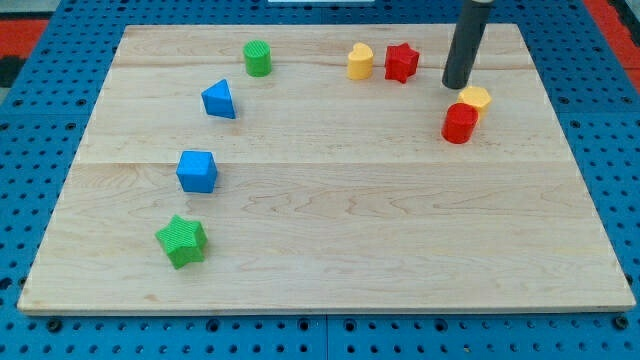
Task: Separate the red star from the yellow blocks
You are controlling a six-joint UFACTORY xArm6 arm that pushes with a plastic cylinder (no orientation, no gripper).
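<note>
Here, my tip [457, 86], gripperless, stands right of ribbed red star [402, 62] apart from yellow heart [360, 61].

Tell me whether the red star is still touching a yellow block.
Not touching: the red star sits right beside the yellow heart, with a small gap. My tip stands apart.

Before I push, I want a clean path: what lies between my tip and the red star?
Nothing: in the camera view, only bare board separates my tip from the red star, which sits toward the view's left.
</note>
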